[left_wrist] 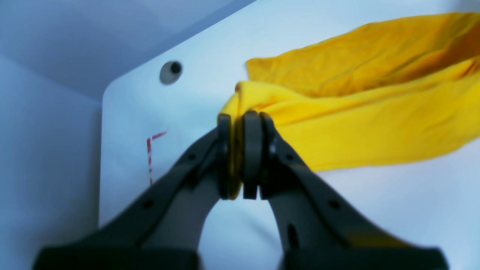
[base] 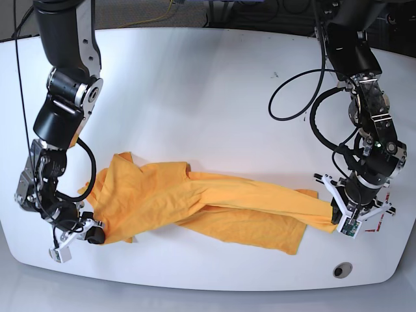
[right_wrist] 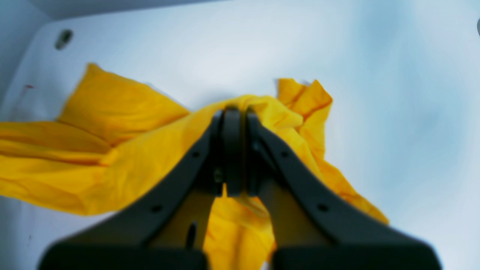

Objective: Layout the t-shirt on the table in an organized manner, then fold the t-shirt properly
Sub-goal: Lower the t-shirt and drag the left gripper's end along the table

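- The left gripper (left_wrist: pixel 240 153) has its dark jaws clamped on a bunched corner of the thin, wrinkly orange-yellow cotton t-shirt (base: pixel 195 201). Only a narrow fold sits between them, so a hard pull could slip it free.
- The right gripper (right_wrist: pixel 234 150) has its jaws pressed together on another gathered wad of the shirt. Loose cloth hangs below and to the right of those jaws, so they may be pinching several layers and not one clean edge.
- The shirt is held up over the glossy white worktop (base: pixel 195 84), stretched between the two pairs of jaws as a twisted, doubled band. It is not spread flat.
- I judge that pulling the jaws further apart now would tighten the twist, not open the garment.
- A sleeve-like flap (base: pixel 120 162) is folded over beyond the right jaws; lowering the cloth as it is would trap that crease underneath.
- The left jaws sit close to the worktop's near corner, beside the red tape outline (left_wrist: pixel 150 157) and not far from the round grey grommet (left_wrist: pixel 171 72). Released there, the fabric could drape over the edge.
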Tool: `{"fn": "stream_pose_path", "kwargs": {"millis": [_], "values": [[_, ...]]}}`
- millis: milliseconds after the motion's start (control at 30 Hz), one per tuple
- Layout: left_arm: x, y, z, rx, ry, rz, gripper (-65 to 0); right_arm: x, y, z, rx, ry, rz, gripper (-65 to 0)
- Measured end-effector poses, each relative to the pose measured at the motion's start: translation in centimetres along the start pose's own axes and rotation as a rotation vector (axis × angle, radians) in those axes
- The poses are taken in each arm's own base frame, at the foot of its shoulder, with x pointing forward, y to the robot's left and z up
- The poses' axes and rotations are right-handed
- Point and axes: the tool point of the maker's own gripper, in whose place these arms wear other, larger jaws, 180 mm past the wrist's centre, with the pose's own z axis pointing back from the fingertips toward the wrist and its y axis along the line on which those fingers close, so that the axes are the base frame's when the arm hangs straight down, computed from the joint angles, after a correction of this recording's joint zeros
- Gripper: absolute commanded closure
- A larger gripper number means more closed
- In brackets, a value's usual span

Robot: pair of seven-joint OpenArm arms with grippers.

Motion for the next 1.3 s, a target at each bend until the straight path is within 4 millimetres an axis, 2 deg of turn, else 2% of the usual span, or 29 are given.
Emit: {"fn": "stream_pose_path", "kwargs": {"millis": [67,100,233,333,467,567,767,900,1100,1200,1300], "values": [[-0.4,0.1,0.0,0.005,0.016,-0.001,-3.2,0.6,0.4,-1.0,0.017,0.018,0.013,-2.1],[-0.5,0.1,0.0,0.004,0.017,-0.002,-3.2,1.1,0.6,-1.2,0.025,0.013,0.014,-5.4],[-0.7,-0.3,0.0,-0.008,0.017,0.000,-3.2,3.7,2.3,-2.4,0.067,-0.038,0.036,-23.7],[-1.1,-0.6,0.0,-0.014,0.026,0.000,-3.2,4.5,2.7,-2.6,0.073,-0.036,0.053,-37.8],[-1.3,-0.6,0.0,-0.014,0.032,0.000,-3.2,4.5,2.0,-2.3,0.054,-0.033,0.043,-56.3],[-1.1,-0.6,0.0,-0.013,0.028,0.000,-3.2,3.4,0.5,-1.7,0.025,0.000,0.043,-65.0],[-1.2,-0.7,0.0,-0.014,0.028,0.002,-3.2,-0.9,-3.3,1.2,-0.073,0.126,0.079,-65.0],[-1.1,-0.6,0.0,-0.014,0.026,0.002,-3.2,-4.4,-4.5,3.3,-0.110,0.180,0.087,-65.0],[-1.2,-0.6,0.0,-0.013,0.029,0.002,-3.2,-9.7,-3.7,5.5,-0.069,0.191,0.019,-65.0],[-1.2,-0.6,0.0,-0.014,0.028,0.003,-3.2,-12.2,-3.0,5.7,-0.038,0.212,-0.016,-65.0],[-1.3,-0.9,0.0,-0.019,0.027,0.004,-3.2,-13.8,-2.1,5.4,-0.012,0.228,-0.044,-65.0]]}}
